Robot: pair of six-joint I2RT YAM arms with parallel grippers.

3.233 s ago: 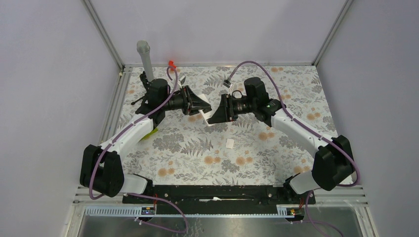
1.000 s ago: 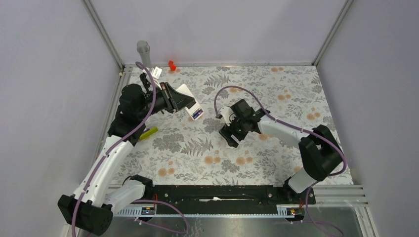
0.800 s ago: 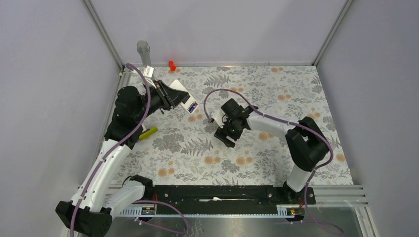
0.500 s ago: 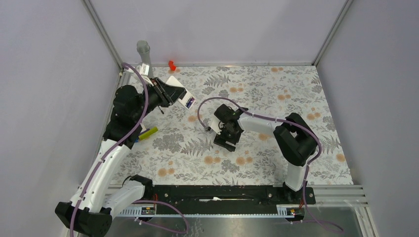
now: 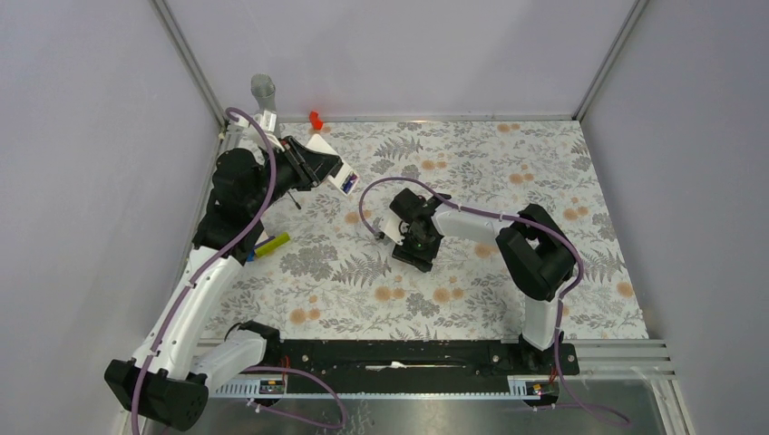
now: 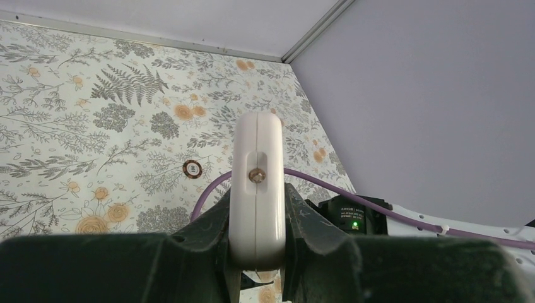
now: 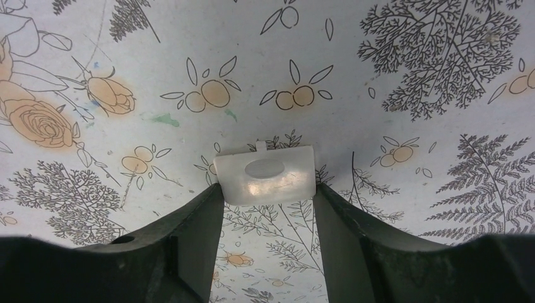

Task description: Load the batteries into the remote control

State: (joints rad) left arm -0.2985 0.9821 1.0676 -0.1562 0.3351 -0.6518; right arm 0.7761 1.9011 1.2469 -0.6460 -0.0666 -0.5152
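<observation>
My left gripper [image 5: 319,169] is shut on the white remote control [image 5: 332,169] and holds it in the air over the back left of the table. A small purple and dark patch [image 5: 349,179] shows at the remote's open end, seemingly a battery; I cannot tell the two batteries apart. In the left wrist view the remote [image 6: 257,183] stands end-on, clamped between the fingers of the left gripper [image 6: 255,243]. My right gripper [image 5: 414,251] is down on the table. Its fingertips press both sides of the small flat white cover piece [image 7: 265,175], which lies between them, with the right gripper [image 7: 267,192] closed to its width.
A yellow-green marker with a blue cap [image 5: 270,245] lies at the left edge. A small red object [image 5: 315,119] and a grey tube [image 5: 263,91] stand at the back left corner. A round token [image 6: 192,168] lies on the floral mat [image 5: 508,181]. The right arm's purple cable [image 5: 381,186] loops above the table.
The two grippers have parted. The left arm carried the remote up and to the back left. The right arm swung left and down onto the cover piece.
</observation>
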